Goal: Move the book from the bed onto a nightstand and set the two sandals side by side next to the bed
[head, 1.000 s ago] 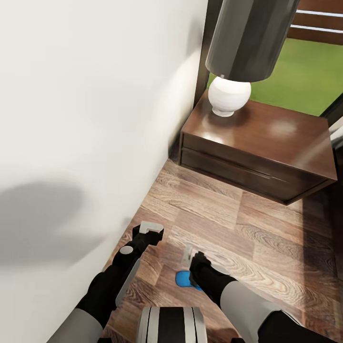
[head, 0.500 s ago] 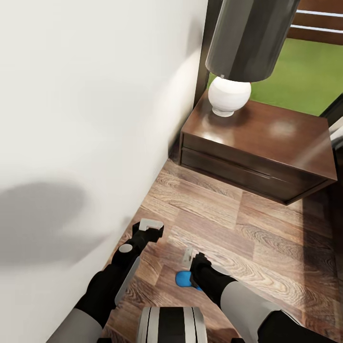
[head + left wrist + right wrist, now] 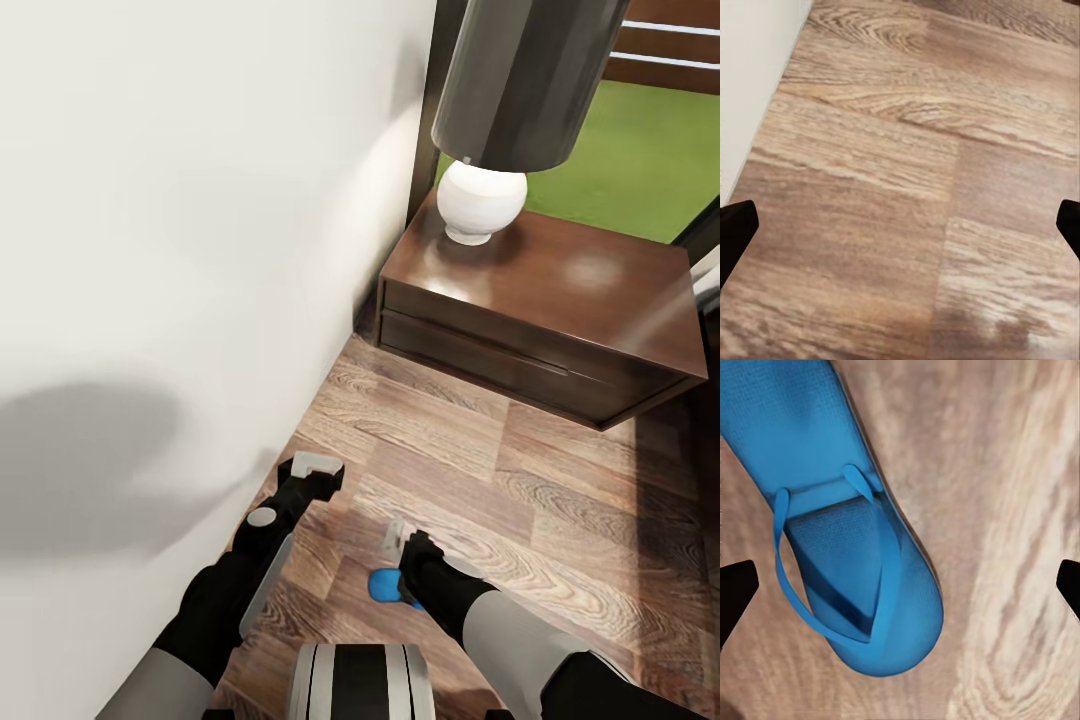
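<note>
One bright blue sandal (image 3: 381, 588) lies flat on the wooden floor, partly hidden under my right wrist. In the right wrist view the sandal (image 3: 847, 547) shows its thong straps, lying between the widely spread fingertips (image 3: 735, 600). My right gripper (image 3: 397, 543) hangs open just above it, holding nothing. My left gripper (image 3: 314, 468) is open over bare floor close to the white upright surface (image 3: 180, 260), which is the room's wall. The dark brown nightstand (image 3: 560, 300) stands farther ahead with its lamp (image 3: 482, 200). The book is out of view.
A dark brown upright board (image 3: 428, 130) stands between the white surface and the nightstand. Green ground (image 3: 640, 160) shows behind the nightstand. Wooden floor (image 3: 480, 470) stretches between my arms and the nightstand. My own trunk (image 3: 360, 685) is at the picture's bottom.
My left gripper has edged a little forward, toward the white surface. The right gripper and the sandal have stayed where they were.
</note>
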Available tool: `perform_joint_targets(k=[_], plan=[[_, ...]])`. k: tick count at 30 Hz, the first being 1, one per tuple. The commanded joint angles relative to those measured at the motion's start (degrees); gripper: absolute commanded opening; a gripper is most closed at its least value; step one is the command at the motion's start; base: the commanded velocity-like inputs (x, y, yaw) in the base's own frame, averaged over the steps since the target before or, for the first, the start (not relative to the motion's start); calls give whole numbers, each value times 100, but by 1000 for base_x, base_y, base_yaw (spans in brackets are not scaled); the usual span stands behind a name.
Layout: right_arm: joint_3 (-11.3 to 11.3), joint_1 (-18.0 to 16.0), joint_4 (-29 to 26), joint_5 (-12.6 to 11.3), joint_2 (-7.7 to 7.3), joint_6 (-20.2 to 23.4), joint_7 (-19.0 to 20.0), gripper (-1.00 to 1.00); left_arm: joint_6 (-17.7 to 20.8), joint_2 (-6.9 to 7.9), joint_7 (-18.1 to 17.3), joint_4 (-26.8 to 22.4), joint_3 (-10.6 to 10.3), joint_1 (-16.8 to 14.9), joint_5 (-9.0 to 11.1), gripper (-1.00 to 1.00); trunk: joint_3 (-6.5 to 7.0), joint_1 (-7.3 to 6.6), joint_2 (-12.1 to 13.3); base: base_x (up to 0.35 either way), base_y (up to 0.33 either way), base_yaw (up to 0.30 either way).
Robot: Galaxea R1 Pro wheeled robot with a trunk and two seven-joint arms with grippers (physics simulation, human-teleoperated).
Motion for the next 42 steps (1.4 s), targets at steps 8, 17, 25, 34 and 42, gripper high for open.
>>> perform_joint_targets(k=[8, 17, 25, 34, 42], plan=[[10, -2, -4, 52, 0, -174, 47, 100, 41, 3, 30, -112, -13, -1, 45, 100, -3, -1, -1, 0, 0, 0], [6, -2, -2, 50, 0, -230, 47, 100, 54, 3, 30, -215, -19, 5, 45, 100, -70, 7, -5, 0, 0, 0], [4, -2, -2, 50, 0, -237, 47, 100, 63, 3, 30, -307, -21, 7, 45, 100, -181, 20, -12, 0, 0, 0], [3, -2, -2, 50, 0, -240, 47, 100, 71, 1, 30, -348, -21, 7, 45, 100, -269, 30, -17, 0, 0, 0], [3, -2, -2, 50, 0, -245, 47, 100, 68, 2, 30, -356, -22, 8, 45, 100, -269, 30, -17, 0, 0, 0]])
